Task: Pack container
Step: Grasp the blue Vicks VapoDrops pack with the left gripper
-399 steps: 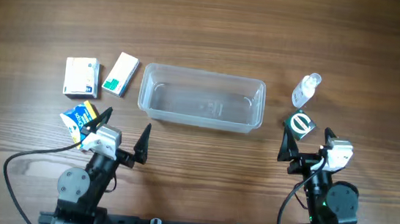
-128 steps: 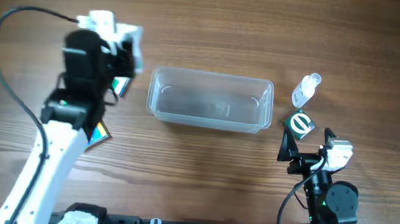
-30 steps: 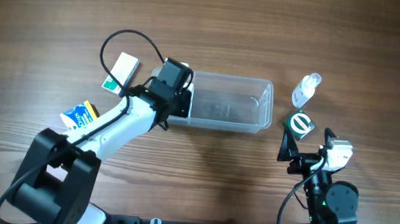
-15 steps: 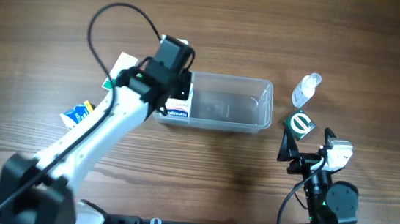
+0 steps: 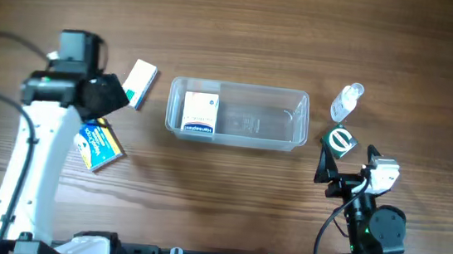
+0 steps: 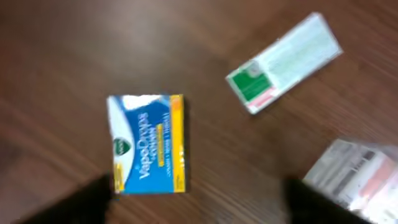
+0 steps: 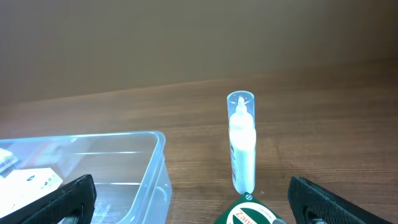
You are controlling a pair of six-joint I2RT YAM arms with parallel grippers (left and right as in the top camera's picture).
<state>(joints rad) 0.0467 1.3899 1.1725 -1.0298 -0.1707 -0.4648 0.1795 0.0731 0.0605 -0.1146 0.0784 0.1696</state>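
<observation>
Left gripper (image 6: 199, 205) now pulling away from the container (image 5: 304, 118), blurry fingers (image 6: 81, 208) seeming wide apart, white box (image 5: 199, 113) sitting inside it, off to the gripper's right.

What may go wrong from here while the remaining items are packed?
The blue box and the green-and-white box lie flat on the table, so the open left hand may push them rather than grip. The bottle stands upright near the right hand and might tip if bumped.
</observation>
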